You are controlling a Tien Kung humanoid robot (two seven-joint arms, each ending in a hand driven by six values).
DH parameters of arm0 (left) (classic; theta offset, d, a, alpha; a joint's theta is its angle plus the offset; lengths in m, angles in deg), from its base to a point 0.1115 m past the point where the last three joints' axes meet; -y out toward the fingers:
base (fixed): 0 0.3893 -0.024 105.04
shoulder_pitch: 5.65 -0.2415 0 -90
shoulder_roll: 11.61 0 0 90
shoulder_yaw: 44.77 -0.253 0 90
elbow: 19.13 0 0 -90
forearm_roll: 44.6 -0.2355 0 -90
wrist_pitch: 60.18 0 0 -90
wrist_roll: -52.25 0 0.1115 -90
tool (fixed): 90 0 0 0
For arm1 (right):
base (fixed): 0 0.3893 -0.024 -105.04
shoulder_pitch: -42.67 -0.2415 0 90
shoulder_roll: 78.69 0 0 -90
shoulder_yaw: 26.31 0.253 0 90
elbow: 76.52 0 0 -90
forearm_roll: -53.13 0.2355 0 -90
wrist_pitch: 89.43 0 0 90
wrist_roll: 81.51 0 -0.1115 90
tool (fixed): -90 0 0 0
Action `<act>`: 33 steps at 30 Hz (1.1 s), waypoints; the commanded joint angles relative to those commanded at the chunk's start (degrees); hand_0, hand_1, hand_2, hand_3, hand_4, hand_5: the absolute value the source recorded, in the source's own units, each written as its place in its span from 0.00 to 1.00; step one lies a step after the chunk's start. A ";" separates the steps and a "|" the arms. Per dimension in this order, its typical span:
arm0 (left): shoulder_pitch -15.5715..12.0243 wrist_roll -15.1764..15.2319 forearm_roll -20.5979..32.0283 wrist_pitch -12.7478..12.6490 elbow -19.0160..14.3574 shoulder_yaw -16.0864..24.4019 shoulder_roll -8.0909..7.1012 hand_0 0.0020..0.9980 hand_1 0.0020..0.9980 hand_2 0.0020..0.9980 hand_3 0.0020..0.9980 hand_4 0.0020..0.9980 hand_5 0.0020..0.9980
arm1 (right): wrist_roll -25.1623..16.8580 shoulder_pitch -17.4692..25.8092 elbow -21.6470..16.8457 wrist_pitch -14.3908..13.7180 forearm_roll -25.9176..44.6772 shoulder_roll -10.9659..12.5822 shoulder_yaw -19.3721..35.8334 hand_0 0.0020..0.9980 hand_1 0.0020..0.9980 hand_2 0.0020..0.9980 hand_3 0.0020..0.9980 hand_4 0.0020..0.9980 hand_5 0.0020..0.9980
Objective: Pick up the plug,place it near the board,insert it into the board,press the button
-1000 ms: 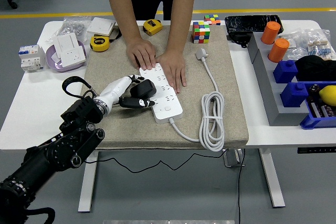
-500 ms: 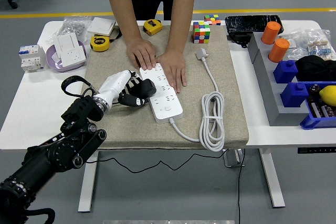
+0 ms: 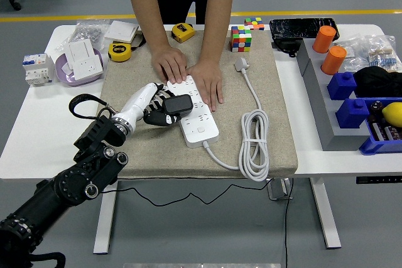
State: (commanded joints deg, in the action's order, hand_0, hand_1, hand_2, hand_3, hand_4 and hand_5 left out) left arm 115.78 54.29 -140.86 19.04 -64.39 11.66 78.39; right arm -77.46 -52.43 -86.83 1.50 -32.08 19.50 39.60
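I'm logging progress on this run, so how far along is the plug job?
Done: the left robot hand has the black plug picked up and brought to the power strip, which a person's hands steady. In hand: seating it. Left: full insertion, then the button.

White table (image 3: pixel 38 136) with a beige mat (image 3: pixel 157 149) across its middle.

The mat covers the centre of the table, from the far edge to the near edge. At the upper left of the frame, directly on the white top, lie a small white breaker unit (image 3: pixel 36 69), a lilac dish (image 3: pixel 69 73) holding a white socket, a clear plastic bag (image 3: pixel 88 29), a white switch plate (image 3: pixel 121 30) and a yellow tape measure (image 3: pixel 119 51). At the right stand a grey stepped rack (image 3: pixel 317 101), blue bins (image 3: pixel 361 111), two orange cylinders (image 3: pixel 328 48), a black tray (image 3: pixel 303 27) and a bag of small parts (image 3: pixel 374 48).
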 joint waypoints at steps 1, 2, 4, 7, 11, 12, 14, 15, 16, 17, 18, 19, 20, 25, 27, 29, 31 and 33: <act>-0.01 0.05 0.93 0.19 -0.01 0.08 0.00 0.29 0.34 0.43 0.49 0.72 0.10 | -0.01 -0.02 0.00 -0.01 0.04 0.01 -0.05 0.80 0.72 0.69 0.61 0.89 0.57; 0.00 0.07 1.31 0.30 -0.02 0.16 0.00 0.29 0.34 0.43 0.49 0.72 0.10 | -0.02 -0.04 0.00 -0.01 0.04 0.02 -0.04 0.80 0.72 0.69 0.61 0.89 0.57; 0.00 0.06 1.72 0.49 -0.04 0.25 0.00 0.29 0.34 0.41 0.49 0.71 0.11 | -0.05 -0.05 0.00 -0.02 0.12 0.02 -0.10 0.80 0.72 0.69 0.61 0.89 0.57; 0.01 -0.04 1.62 0.80 -0.02 0.16 0.00 0.29 0.34 0.41 0.49 0.71 0.11 | -0.03 -0.09 0.00 -0.02 0.06 0.01 -0.01 0.80 0.72 0.69 0.61 0.89 0.57; -0.01 -0.02 1.80 0.90 -0.07 0.02 0.00 0.29 0.34 0.41 0.49 0.71 0.11 | -0.03 -0.14 0.00 -0.02 0.05 -0.02 0.04 0.80 0.72 0.69 0.61 0.89 0.57; -0.01 0.00 1.91 0.90 -0.11 0.06 0.00 0.29 0.34 0.41 0.49 0.71 0.11 | -0.03 -0.15 0.00 -0.02 0.03 -0.03 0.06 0.80 0.72 0.69 0.61 0.89 0.57; -0.08 0.11 2.71 1.00 -0.37 0.35 0.00 0.29 0.34 0.41 0.49 0.71 0.11 | -0.04 -0.16 0.00 -0.02 0.00 -0.05 0.13 0.80 0.72 0.69 0.61 0.89 0.57; -0.13 0.16 3.16 1.06 -0.53 0.53 0.00 0.29 0.34 0.41 0.49 0.71 0.11 | -0.03 -0.15 0.00 -0.03 -0.02 -0.05 0.18 0.80 0.72 0.69 0.61 0.89 0.57; -0.17 0.20 3.68 1.13 -0.70 0.70 0.00 0.29 0.34 0.40 0.48 0.70 0.13 | -0.01 -0.14 0.00 -0.03 -0.07 -0.05 0.25 0.80 0.72 0.69 0.61 0.89 0.57; -0.17 0.25 4.36 1.27 -0.88 0.92 0.00 0.29 0.34 0.40 0.48 0.70 0.13 | 0.03 -0.12 0.00 -0.02 -0.19 -0.05 0.39 0.80 0.72 0.69 0.61 0.89 0.57; -0.16 0.29 4.74 1.34 -0.97 1.02 0.00 0.29 0.34 0.40 0.48 0.70 0.13 | 0.05 -0.10 0.00 -0.01 -0.25 -0.05 0.46 0.80 0.72 0.69 0.61 0.89 0.57; -0.13 0.39 5.63 1.50 -1.17 1.25 0.00 0.29 0.34 0.40 0.48 0.70 0.13 | 0.06 -0.10 0.00 -0.02 -0.28 -0.05 0.54 0.80 0.72 0.69 0.61 0.89 0.57; -0.12 0.44 6.10 1.59 -1.28 1.40 0.00 0.29 0.34 0.40 0.48 0.70 0.13 | 0.06 -0.10 0.00 -0.02 -0.29 -0.04 0.57 0.80 0.72 0.69 0.61 0.89 0.57; -0.25 0.68 9.17 2.33 -2.31 2.75 0.00 0.29 0.34 0.39 0.48 0.70 0.13 | -0.02 -0.36 0.00 -0.06 0.04 -0.10 0.39 0.80 0.72 0.69 0.61 0.89 0.57; -0.36 0.75 9.30 2.26 -2.40 3.65 0.00 0.29 0.34 0.39 0.48 0.70 0.13 | -0.08 -0.44 0.00 -0.08 0.26 -0.15 0.24 0.80 0.72 0.69 0.61 0.89 0.57; -0.36 0.70 9.05 2.21 -2.24 4.55 0.00 0.29 0.35 0.39 0.48 0.70 0.14 | -0.13 -0.45 0.00 -0.11 0.45 -0.16 0.16 0.80 0.72 0.69 0.61 0.89 0.57; -0.17 0.48 7.85 2.11 -1.85 5.59 0.00 0.29 0.35 0.39 0.48 0.70 0.14 | -0.05 -0.38 0.00 -0.10 0.21 -0.18 0.49 0.80 0.72 0.69 0.61 0.89 0.57; 0.08 0.36 6.74 2.00 -1.20 6.72 0.00 0.29 0.35 0.39 0.48 0.70 0.14 | 0.00 -0.27 0.00 -0.09 0.05 -0.18 0.70 0.80 0.72 0.69 0.61 0.89 0.57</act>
State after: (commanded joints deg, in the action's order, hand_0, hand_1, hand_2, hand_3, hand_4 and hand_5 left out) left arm 115.86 54.65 -134.12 21.04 -65.59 18.39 78.39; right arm -77.46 -52.71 -86.83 1.41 -32.03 19.32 40.31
